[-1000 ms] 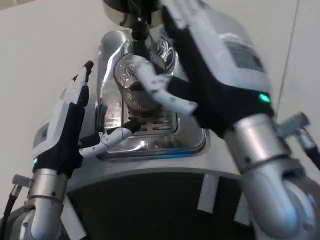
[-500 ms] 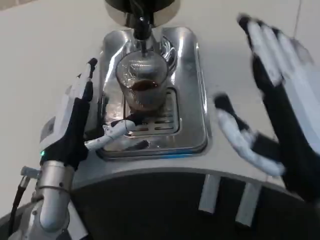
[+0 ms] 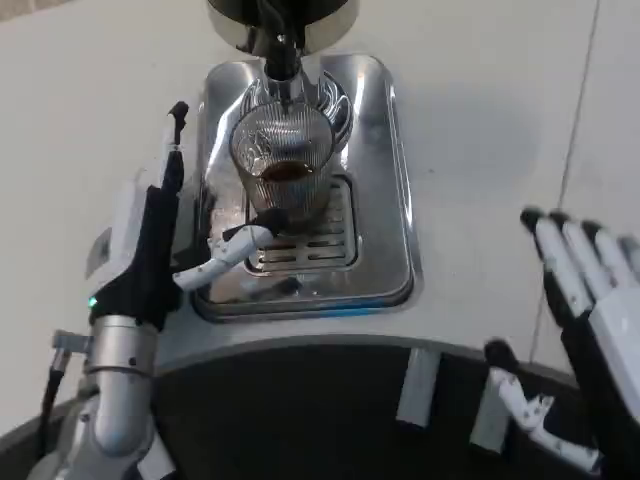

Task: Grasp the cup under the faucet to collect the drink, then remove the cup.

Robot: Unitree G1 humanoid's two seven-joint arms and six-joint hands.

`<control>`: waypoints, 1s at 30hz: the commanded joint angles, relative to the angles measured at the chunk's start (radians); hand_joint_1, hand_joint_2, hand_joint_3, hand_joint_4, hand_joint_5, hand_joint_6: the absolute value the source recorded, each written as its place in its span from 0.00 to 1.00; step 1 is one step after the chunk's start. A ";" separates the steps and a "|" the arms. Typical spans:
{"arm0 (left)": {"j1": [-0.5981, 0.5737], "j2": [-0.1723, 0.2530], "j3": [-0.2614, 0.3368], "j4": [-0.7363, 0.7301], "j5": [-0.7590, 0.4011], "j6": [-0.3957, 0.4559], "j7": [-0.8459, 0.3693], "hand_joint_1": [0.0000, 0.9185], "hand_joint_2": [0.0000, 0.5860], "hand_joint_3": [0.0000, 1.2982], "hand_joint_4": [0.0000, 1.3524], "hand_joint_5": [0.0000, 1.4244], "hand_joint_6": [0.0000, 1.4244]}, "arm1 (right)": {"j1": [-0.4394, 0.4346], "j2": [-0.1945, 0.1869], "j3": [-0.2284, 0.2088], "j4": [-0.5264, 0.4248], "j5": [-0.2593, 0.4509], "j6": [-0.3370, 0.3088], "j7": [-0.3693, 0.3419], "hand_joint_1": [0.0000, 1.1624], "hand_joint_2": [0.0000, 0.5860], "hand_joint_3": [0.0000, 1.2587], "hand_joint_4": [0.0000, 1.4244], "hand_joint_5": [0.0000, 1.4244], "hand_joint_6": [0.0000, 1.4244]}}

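Now, glass cup point(image 3: 283, 172) stands on chrome drip tray point(image 3: 385, 200), directly under faucet point(image 3: 280, 50), dark drink pooled low inside. Left hand point(image 3: 150, 240) open beside tray's left edge, fingers extended, thumb reaching toward cup base; whether it touches, cannot tell. Right hand point(image 3: 580, 310) open, fingers spread, well apart over counter point(image 3: 480, 120). Judgement: close left fingers round cup wall, grip firm, lift straight, keep upright to avoid spill. Count: one cup, one faucet, one tray, two hands.

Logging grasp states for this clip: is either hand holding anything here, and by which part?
Nothing is held. The left hand is open beside the cup, one of its fingers reaching toward the base. The right hand is open, well away.
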 commanded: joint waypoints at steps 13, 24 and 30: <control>-0.069 -0.034 -0.036 0.097 0.013 -0.049 0.056 0.44 0.08 0.00 0.00 0.08 0.09 | 0.124 -0.018 -0.005 0.015 -0.006 -0.047 -0.050 0.43 0.82 0.00 0.00 0.00 0.00; -0.111 -0.052 -0.070 0.150 0.015 -0.069 0.066 0.49 0.09 0.00 0.00 0.09 0.11 | 0.172 -0.012 -0.036 -0.034 0.016 -0.057 -0.024 0.42 0.79 0.00 0.00 0.00 0.00; -0.108 -0.062 -0.069 0.157 0.002 -0.087 0.068 0.50 0.09 0.00 0.00 0.13 0.15 | 0.138 0.000 -0.024 -0.020 0.007 -0.044 0.006 0.41 0.78 0.00 0.00 0.00 0.00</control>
